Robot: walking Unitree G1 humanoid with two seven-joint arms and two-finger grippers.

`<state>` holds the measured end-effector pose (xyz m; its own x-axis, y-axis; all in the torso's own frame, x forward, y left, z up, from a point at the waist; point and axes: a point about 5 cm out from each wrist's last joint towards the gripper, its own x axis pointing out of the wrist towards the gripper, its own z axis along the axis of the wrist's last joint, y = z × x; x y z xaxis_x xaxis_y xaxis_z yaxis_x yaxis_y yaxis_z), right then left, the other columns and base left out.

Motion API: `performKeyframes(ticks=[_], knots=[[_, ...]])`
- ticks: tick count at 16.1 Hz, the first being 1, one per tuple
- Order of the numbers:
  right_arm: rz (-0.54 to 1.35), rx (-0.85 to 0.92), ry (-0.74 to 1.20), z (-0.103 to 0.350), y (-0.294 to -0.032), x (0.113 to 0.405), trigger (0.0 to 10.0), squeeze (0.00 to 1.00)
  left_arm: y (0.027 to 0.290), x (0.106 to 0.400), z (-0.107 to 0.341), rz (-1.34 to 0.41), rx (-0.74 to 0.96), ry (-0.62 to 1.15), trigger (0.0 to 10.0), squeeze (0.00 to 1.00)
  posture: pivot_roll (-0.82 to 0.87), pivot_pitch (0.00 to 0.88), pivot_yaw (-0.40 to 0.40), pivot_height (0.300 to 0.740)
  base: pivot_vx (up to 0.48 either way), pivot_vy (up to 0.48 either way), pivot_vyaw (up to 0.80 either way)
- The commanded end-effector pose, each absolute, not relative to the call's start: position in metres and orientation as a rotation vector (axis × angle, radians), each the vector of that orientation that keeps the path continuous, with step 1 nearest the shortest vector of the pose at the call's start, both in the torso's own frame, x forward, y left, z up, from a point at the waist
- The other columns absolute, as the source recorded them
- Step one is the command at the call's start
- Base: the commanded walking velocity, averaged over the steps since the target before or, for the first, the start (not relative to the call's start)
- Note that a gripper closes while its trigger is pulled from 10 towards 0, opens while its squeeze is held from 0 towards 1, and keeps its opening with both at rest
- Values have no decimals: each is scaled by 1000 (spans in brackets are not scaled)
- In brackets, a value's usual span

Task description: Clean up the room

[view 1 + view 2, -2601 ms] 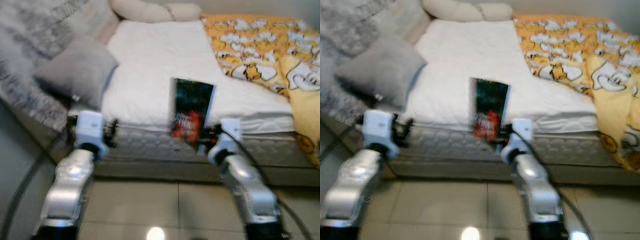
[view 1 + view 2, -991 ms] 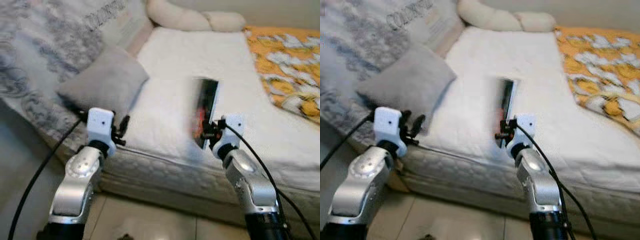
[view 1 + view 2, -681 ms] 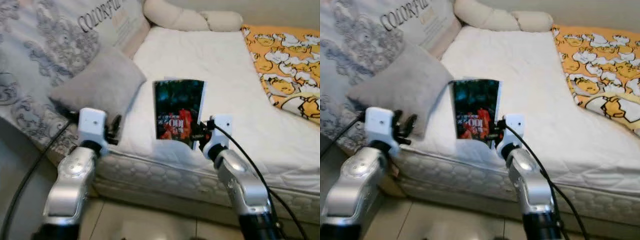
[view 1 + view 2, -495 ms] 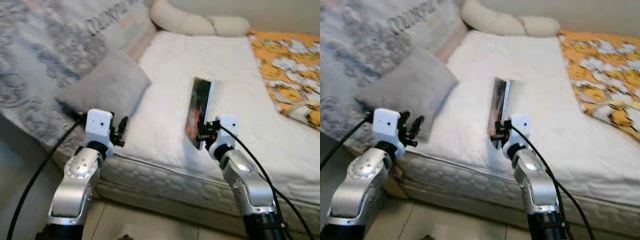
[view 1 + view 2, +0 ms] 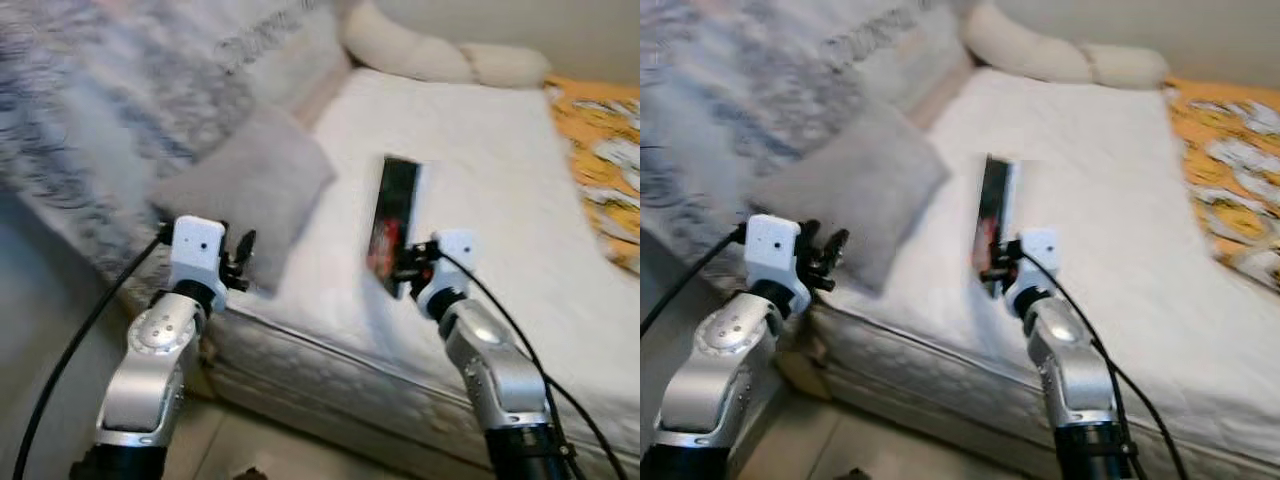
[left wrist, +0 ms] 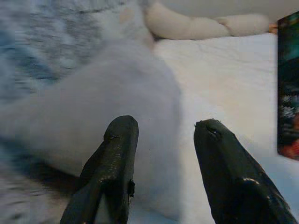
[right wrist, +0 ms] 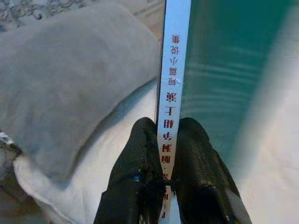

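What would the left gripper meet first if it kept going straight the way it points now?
Most likely the grey pillow: the left gripper, jaws open, points straight at it, though how far off it lies is unclear.

Home bedroom, bed [image 5: 480,150], grey pillow [image 5: 250,190]

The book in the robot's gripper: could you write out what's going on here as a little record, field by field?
held item: book, thin, dark cover with red, white spine with red characters
holder: right gripper, fingers clamped on the spine
book pose: upright, edge-on to the head camera, above the mattress
left gripper: open, holding nothing, pointed at the grey pillow
bed items: grey pillow at the near edge, cream bolster at the far end, orange patterned blanket on the robot's right
image quality: head views blurred
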<state>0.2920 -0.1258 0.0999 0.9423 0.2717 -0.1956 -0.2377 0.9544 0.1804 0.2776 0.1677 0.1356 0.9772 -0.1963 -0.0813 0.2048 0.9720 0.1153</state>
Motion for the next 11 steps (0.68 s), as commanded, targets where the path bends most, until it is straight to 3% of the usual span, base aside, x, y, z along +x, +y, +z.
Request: performKeyframes(ticks=[1, 11], knots=[[305, 168, 168, 112, -117, 294, 10000, 0, 169, 278, 136, -205, 126, 67, 10000, 286, -7, 0, -5, 740, 330, 0, 0], [309, 171, 168, 111, -116, 293, 10000, 0, 168, 278, 136, -213, 125, 65, 10000, 286, -6, 0, -4, 740, 329, 0, 0]])
